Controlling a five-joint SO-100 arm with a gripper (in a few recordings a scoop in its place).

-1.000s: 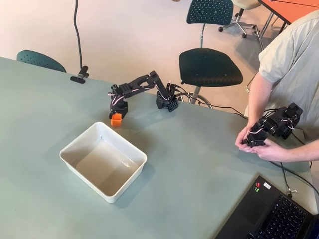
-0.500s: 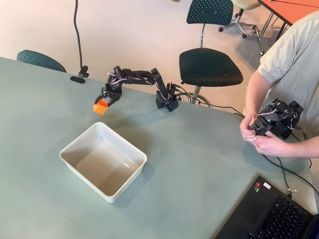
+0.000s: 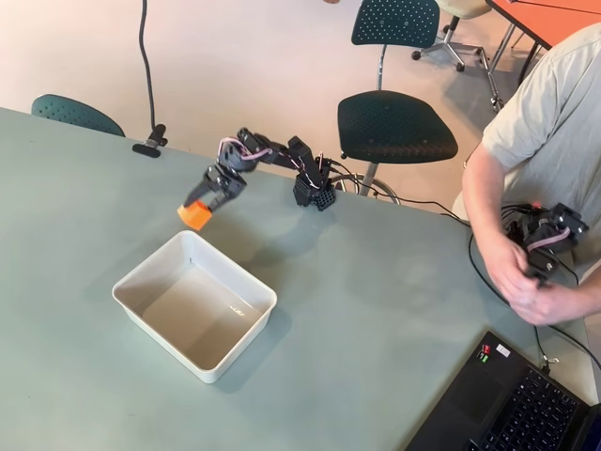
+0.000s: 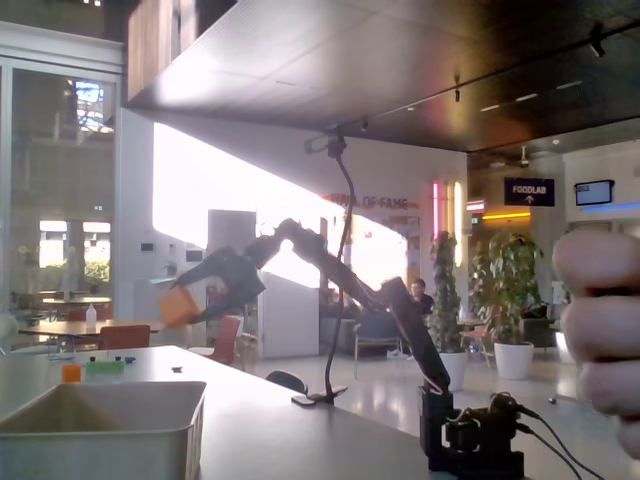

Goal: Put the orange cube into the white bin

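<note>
The orange cube (image 3: pixel 195 215) hangs in the air, held by my black gripper (image 3: pixel 200 209), which is shut on it. From overhead the cube sits just beyond the far corner of the white bin (image 3: pixel 137 307), above the table. In the fixed view the cube (image 4: pixel 178 306) is well above the bin (image 4: pixel 150 432) and over its right end, with the gripper (image 4: pixel 190 295) gripping it from the right. The bin holds nothing.
The arm's base (image 3: pixel 314 192) stands at the table's far edge. A person (image 3: pixel 545 141) sits at the right with a laptop (image 3: pixel 512 399) at the front right corner. Chairs (image 3: pixel 394 124) stand behind the table. A black clamp (image 3: pixel 148 146) grips the far edge.
The gripper has lifted the cube off the table, swung it left, and now carries it up and toward the bin's far corner. The person's hands moved right.
</note>
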